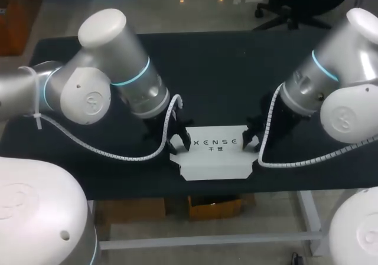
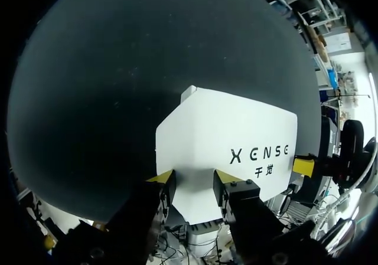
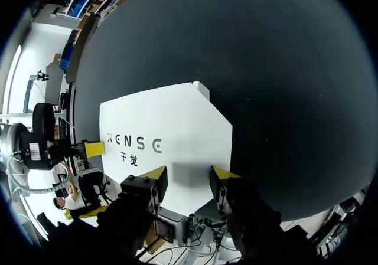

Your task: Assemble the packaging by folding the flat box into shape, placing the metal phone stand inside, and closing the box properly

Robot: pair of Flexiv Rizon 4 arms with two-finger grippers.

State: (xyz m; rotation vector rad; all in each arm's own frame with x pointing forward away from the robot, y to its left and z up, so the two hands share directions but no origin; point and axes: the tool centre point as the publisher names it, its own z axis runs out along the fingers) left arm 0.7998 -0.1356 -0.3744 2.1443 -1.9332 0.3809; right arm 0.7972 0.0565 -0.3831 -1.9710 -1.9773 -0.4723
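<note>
The flat white box [image 1: 215, 153] with dark lettering lies on the black table [image 1: 212, 70], close to its front edge. My left gripper [image 1: 177, 147] stands at the box's left end, fingers open over the end flap. In the left wrist view the white box [image 2: 230, 141] shows between and ahead of that gripper [image 2: 194, 181]. My right gripper [image 1: 253, 141] is at the box's right end, also open. In the right wrist view the box [image 3: 165, 141] lies under and ahead of that gripper [image 3: 188, 175]. No metal phone stand is in view.
A yellow tip of my right gripper [image 2: 304, 166] shows at the box's far end in the left wrist view. Likewise my left gripper's tip [image 3: 93, 149] shows in the right wrist view. Black tabletop stretches behind the box.
</note>
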